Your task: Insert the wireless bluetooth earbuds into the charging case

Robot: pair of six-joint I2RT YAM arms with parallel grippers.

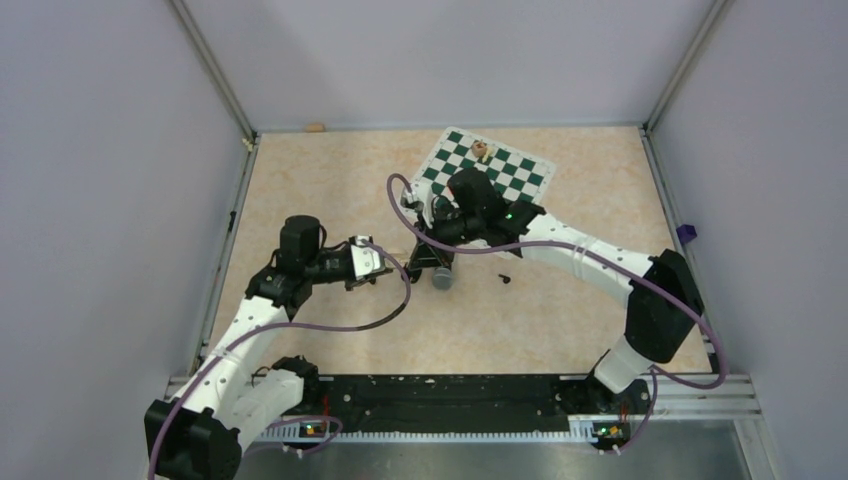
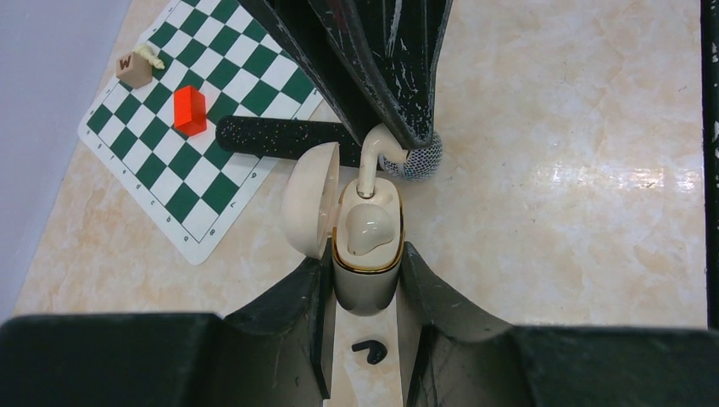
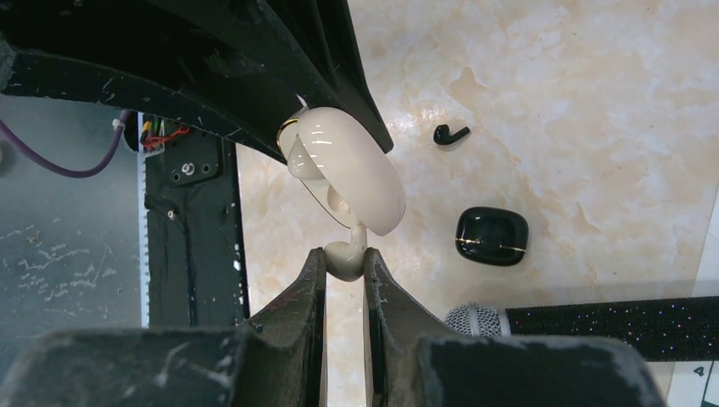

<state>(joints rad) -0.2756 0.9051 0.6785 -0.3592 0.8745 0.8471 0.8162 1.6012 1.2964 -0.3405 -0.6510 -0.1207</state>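
The right hand [image 3: 345,263] is pinched narrow on an off-white earbud [image 2: 370,157], gripping its rounded end while the stem points away from the fingers. The tip of that stem meets the open mouth of the off-white charging case [image 2: 366,284]. How far in it sits cannot be told. The left hand [image 2: 365,264] clamps this case by its body, one finger on each side, and holds it above the surface [image 2: 551,127]. The case's lid [image 2: 310,199] is swung open to one side. A second off-white earbud [image 2: 370,231] already lies seated in the case, just beside the stem of the held one.

Below the case, between the left hand's fingers in the left wrist view, a black earbud [image 2: 369,350] lies loose on the surface. A closed black charging case [image 3: 492,236] rests near it. The microphone [image 2: 280,136] lies beneath the right hand, with its mesh head [image 2: 421,161] below the right hand's fingers and its handle reaching onto the chequered mat [image 2: 169,182]. A red piece [image 2: 190,110] and a small wooden block [image 2: 133,69] stand further out on that mat.
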